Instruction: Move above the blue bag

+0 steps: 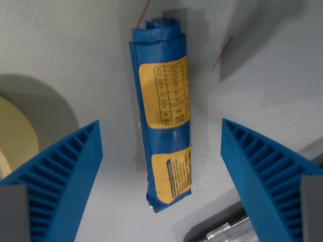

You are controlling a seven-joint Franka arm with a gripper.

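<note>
- While the claw [160, 138] is hanging over the grey table [262, 60], its two ribbed blue fingers [65, 176] are standing wide apart, gripping nothing.
- Lying flat on the table between those fingers, the bag [164, 113] is showing as a rolled blue packet with yellow labels, running lengthwise away from the camera and touching neither finger.
- Sitting slightly nearer the finger on the wrist view's right, the bag is looking close to centred in the gap, which suggests the hover position is largely reached.
- Spread this wide, the fingers are leaving room on both sides, probably so a later descent can straddle the roll across its narrow width.
- Peeking in beyond the finger on the wrist view's left, a pale round object [15, 136] is resting clear of the bag; what it is cannot be told.
- Showing under the finger on the wrist view's right, a shiny clear item [222, 233] is lying near the bag's closer end.
</note>
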